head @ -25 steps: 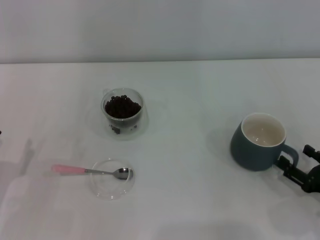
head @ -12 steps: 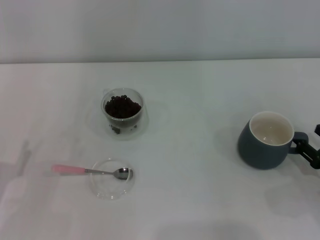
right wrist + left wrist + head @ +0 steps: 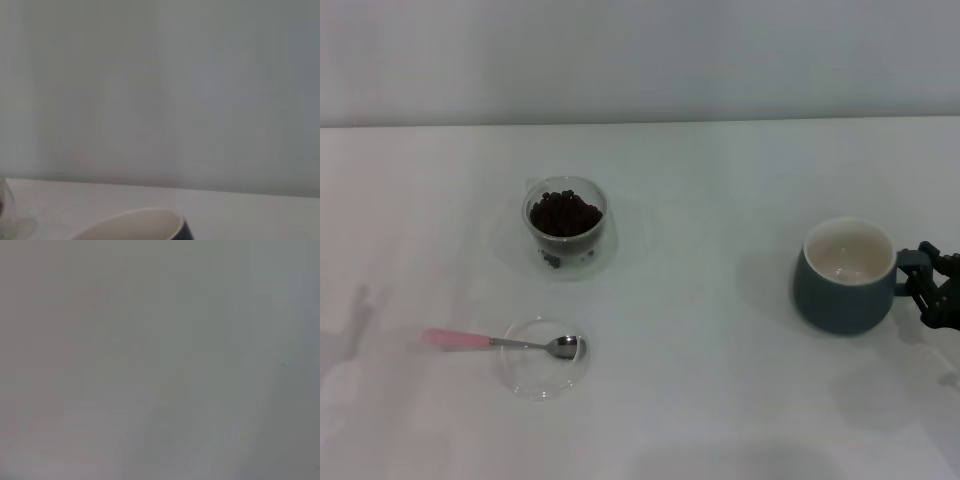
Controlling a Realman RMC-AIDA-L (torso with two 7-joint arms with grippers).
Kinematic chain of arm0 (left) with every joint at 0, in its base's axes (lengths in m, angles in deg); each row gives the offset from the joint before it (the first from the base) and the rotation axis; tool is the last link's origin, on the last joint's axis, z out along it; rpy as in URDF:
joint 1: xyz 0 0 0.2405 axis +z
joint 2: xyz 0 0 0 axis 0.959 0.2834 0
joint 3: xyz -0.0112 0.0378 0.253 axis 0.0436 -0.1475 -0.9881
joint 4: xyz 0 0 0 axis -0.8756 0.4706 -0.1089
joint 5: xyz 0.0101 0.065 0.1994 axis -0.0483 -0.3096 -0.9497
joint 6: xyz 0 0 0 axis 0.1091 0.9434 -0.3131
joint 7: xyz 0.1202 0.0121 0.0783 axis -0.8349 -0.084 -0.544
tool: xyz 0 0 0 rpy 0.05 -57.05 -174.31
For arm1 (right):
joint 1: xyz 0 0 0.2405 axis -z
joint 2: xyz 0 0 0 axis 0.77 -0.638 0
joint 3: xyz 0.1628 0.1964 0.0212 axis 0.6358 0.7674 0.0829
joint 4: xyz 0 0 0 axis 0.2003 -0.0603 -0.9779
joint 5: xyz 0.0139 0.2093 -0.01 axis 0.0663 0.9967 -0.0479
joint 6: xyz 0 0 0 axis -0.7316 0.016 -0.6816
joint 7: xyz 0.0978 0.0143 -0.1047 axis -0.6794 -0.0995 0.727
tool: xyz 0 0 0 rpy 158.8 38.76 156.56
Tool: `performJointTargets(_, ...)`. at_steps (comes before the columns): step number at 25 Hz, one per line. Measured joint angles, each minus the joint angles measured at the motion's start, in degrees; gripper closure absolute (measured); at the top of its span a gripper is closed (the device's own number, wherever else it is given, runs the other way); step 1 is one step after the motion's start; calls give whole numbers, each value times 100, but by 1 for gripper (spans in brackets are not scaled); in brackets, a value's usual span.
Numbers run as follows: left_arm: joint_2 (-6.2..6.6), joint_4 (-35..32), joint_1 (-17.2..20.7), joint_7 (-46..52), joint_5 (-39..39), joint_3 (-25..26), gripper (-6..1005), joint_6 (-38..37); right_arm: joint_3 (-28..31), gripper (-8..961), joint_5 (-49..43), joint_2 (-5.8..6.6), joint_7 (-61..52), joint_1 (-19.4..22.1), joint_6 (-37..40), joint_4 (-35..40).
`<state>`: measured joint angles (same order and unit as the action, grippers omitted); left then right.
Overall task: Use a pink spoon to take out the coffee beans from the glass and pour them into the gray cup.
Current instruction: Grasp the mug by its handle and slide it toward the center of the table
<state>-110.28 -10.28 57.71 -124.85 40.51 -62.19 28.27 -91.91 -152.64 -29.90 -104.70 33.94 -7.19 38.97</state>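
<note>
Head view had the right gripper (image 3: 920, 275) at the far right edge of the white table (image 3: 720, 400), fingers half open and closing on the loop handle of the gray cup (image 3: 844, 275). That cup stood upright on the right side, cream inside showing, no beans visible in it. The glass (image 3: 566, 225) sat left of centre and farther back, upright, with the coffee beans (image 3: 565, 212) heaped inside. The pink spoon (image 3: 505, 343) lay nearer and left, metal bowl resting in a shallow clear dish (image 3: 542, 372), pink handle sticking out left onto the table. Glass and cup were well apart. Right wrist view caught only the cup rim (image 3: 135, 225) and a sliver of the glass. Left wrist view showed a blank gray surface; left gripper was out of sight in every view.
</note>
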Motion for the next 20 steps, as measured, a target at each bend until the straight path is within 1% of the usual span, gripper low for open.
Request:
performJointTargets(7,9,-14,1,8,0,0,200,0,-71,743,-41,0,4,-169,58,-157)
performJointTargets(13,12,-22,1,8,0,0,200,0,-434,761,-50,-13,110,-432,11,-343)
performJointTargets(20,12,-22,44,7,0,-1,200,13,-462,767,-104,-29,1321,-719,8,-974)
